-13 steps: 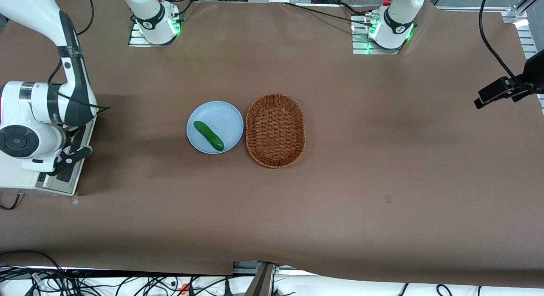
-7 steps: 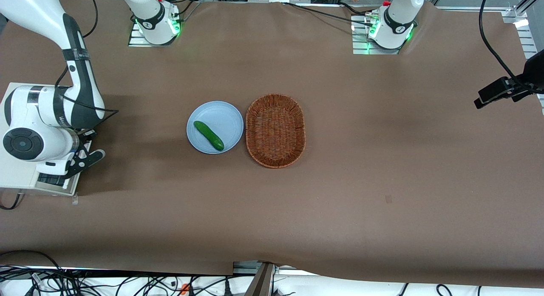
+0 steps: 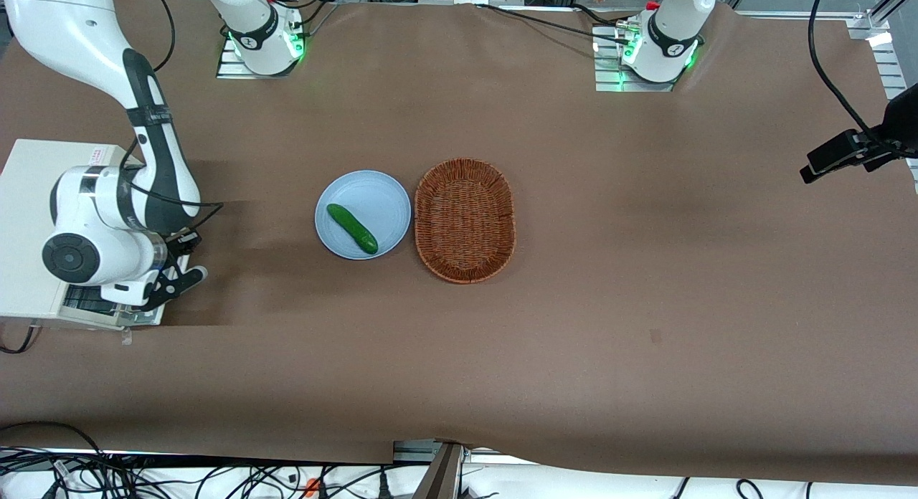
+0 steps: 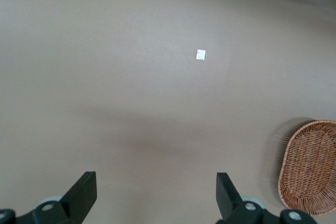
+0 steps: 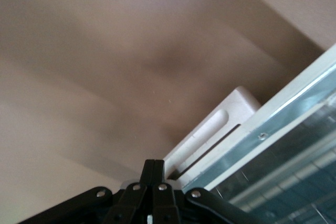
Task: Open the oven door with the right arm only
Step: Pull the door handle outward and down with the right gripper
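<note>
Toaster oven [image 3: 29, 198] is seen at the working arm's end of the table, its oven door [image 3: 86, 302] shown beneath the right arm [image 3: 154, 148]. The gripper [image 3: 183, 278] is held at the door's metal-framed edge [image 5: 283, 156], its fingers [image 5: 154, 174] pressed together with nothing seen between them. Toward the table's middle, a cucumber [image 3: 351, 228] is laid on a blue plate [image 3: 380, 194], just beside a wicker basket [image 3: 465, 219].

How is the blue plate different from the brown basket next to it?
The plate is round, smooth and pale blue; the basket is oval, woven and brown. The plate holds a green cucumber; the basket holds nothing. Both sit mid-table, away from the gripper by the oven door.
</note>
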Robot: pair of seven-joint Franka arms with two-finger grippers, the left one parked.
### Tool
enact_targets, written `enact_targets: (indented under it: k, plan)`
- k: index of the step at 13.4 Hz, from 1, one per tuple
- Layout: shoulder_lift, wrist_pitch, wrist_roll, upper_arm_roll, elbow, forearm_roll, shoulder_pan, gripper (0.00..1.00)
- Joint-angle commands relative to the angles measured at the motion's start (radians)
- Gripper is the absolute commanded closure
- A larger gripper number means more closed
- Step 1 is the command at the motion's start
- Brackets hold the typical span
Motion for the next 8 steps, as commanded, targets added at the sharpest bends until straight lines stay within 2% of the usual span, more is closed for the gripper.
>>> enact_targets:
  k: [1,6,8]
  plan:
    - [0.051,0.064,-0.015,-0.031,0.001,-0.028,-0.032,1.0]
    - [0.08,0.071,-0.012,-0.031,0.002,0.074,-0.035,1.0]
    - [0.088,0.071,0.014,-0.031,0.008,0.091,-0.035,1.0]
